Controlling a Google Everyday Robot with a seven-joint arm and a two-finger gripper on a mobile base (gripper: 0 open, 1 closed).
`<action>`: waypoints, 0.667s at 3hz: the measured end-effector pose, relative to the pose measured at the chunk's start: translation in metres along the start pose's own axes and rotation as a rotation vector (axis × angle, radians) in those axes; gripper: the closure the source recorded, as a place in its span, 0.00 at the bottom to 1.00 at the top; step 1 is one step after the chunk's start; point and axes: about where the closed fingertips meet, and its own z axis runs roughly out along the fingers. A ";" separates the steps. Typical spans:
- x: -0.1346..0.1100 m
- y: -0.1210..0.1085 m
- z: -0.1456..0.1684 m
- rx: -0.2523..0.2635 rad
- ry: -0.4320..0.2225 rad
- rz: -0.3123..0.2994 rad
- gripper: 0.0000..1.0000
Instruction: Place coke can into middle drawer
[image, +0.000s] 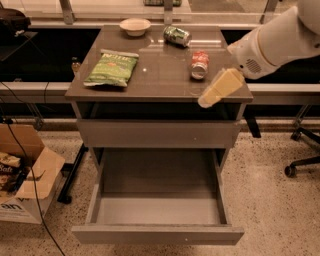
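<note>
1. The gripper (218, 89) hangs just in front of the coke can (199, 64) and a little to its right, close but not touching. I cannot tell whether it is wide or narrow.
2. The coke can lies on its side on the cabinet top (160, 80), one silver end facing forward. Lying this way it can roll, so the pickup probably calls for a grip across its body.
3. The middle drawer (157, 210) stands pulled out, below the coke can and further forward, its floor showing, ready to receive the can.
4. A green can (177, 35) lies behind the coke can, a chip bag (111, 67) well to its left, and a bowl (135, 26) behind and left. All are apart from it, so the reach looks unhindered.
5. The step in hand seems to be the approach. The coke can is not yet picked up.
</note>
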 end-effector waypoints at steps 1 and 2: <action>-0.015 -0.031 0.043 0.014 -0.133 0.096 0.00; -0.020 -0.048 0.074 -0.003 -0.208 0.162 0.00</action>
